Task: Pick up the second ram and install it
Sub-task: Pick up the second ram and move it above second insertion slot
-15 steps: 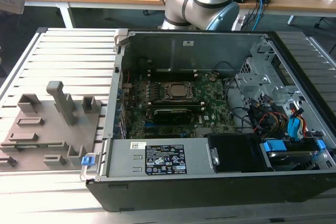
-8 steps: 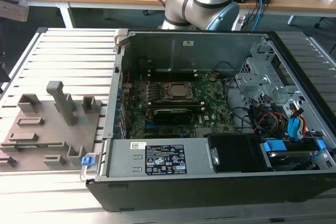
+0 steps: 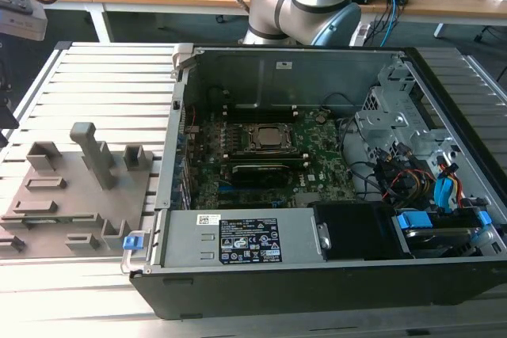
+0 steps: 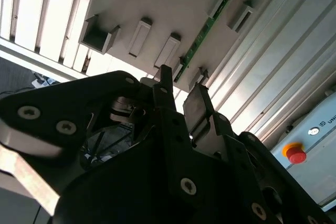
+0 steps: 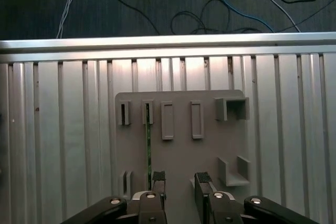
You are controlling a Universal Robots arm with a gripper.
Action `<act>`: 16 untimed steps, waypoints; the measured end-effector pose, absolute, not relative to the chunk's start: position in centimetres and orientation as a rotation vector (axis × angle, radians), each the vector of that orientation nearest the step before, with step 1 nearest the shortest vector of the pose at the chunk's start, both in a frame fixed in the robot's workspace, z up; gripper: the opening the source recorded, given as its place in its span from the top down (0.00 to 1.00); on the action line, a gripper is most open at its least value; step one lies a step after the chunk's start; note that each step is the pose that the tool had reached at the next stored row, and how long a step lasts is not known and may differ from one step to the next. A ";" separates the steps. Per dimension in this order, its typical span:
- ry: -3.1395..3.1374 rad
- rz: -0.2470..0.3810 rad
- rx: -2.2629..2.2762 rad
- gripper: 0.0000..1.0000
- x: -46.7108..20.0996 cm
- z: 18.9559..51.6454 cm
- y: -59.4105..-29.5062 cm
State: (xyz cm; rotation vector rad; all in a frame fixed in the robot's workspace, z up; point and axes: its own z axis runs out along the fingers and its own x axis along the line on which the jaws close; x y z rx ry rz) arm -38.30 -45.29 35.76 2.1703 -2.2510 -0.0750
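Your hand [image 5: 180,179] hangs open and empty above the grey fixture [image 5: 178,156], where the second ram [image 5: 148,140] stands on edge in a slot. One finger [image 5: 158,177] sits almost over the stick. Lowered like this, I'd expect it to strike the edge, not straddle it.

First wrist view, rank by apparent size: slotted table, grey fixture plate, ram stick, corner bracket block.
1. slotted table
2. grey fixture plate
3. Unsure: ram stick is longer but shows edge-on as a thin line; corner bracket block is shorter yet wider.
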 end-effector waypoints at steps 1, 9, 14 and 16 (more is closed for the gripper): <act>-2.251 -0.075 2.170 0.64 -38.3 35.7 -45.3; -2.251 -0.075 2.170 0.64 -38.3 35.1 -45.3; -2.251 -0.075 2.170 0.64 -38.3 34.9 -45.3; -2.251 -0.075 2.170 0.64 -38.3 34.8 -45.3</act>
